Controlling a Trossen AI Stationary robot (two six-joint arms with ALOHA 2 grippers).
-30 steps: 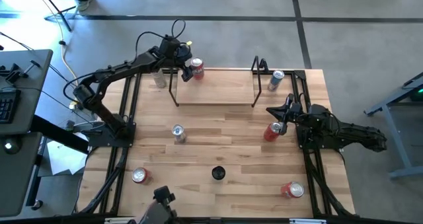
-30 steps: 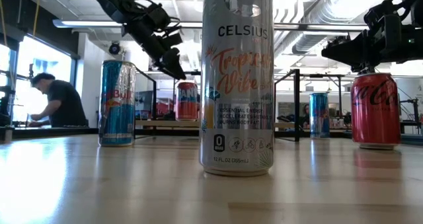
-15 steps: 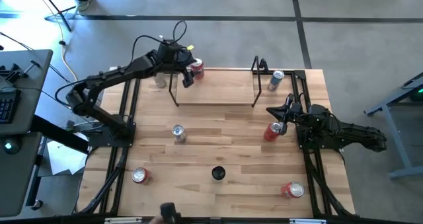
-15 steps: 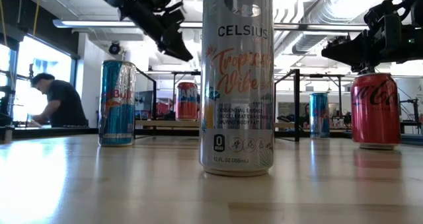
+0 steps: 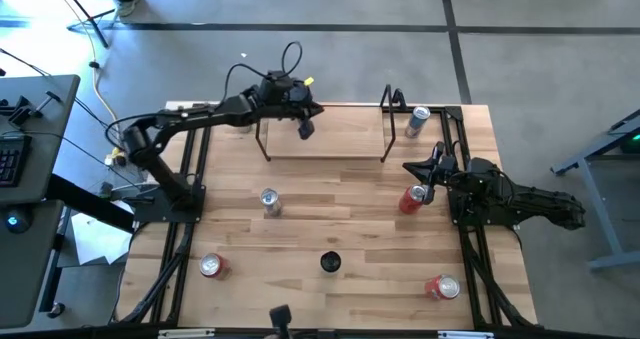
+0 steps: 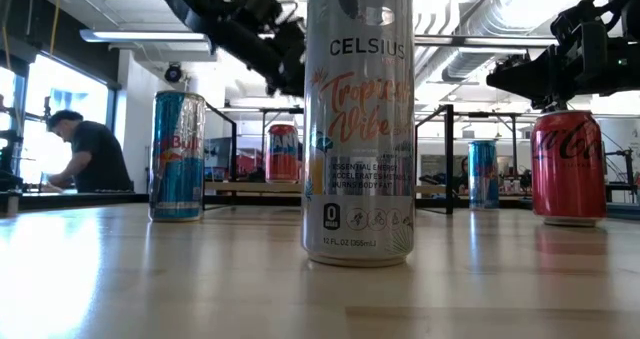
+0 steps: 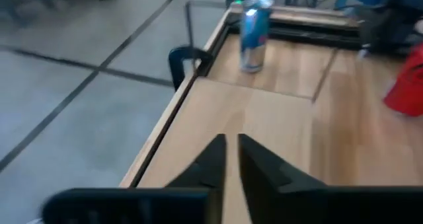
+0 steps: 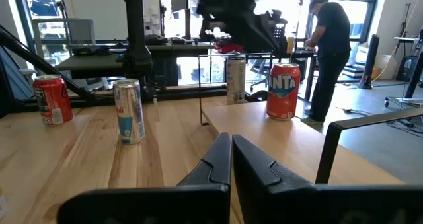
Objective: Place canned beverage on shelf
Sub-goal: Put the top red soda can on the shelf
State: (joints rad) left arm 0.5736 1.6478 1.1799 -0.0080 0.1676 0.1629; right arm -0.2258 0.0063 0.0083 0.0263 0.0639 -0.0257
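The shelf [image 5: 330,139] is a pale plank between two black rod frames at the table's far side. An orange-red can [image 6: 283,151] stands upright on its left part and also shows in the right wrist view [image 8: 284,90]. My left gripper [image 5: 306,131] hangs above the plank, right of that can, shut and empty [image 7: 231,159]. In the high view my arm covers the can. My right gripper [image 8: 231,154] waits at the table's right side, shut, beside a red cola can [image 5: 411,199].
A blue can [image 5: 417,121] stands just right of the shelf. A silver-blue can [image 5: 269,201], two red cans [image 5: 211,267] [image 5: 443,287] and a tall Celsius can [image 6: 358,119] stand on the near half of the table. A person [image 6: 85,159] works beyond the far edge.
My left gripper has drawn away from the orange-red can and travelled along the shelf toward the table's right edge, and its fingers have come together with nothing in them. The can stays upright on the plank.
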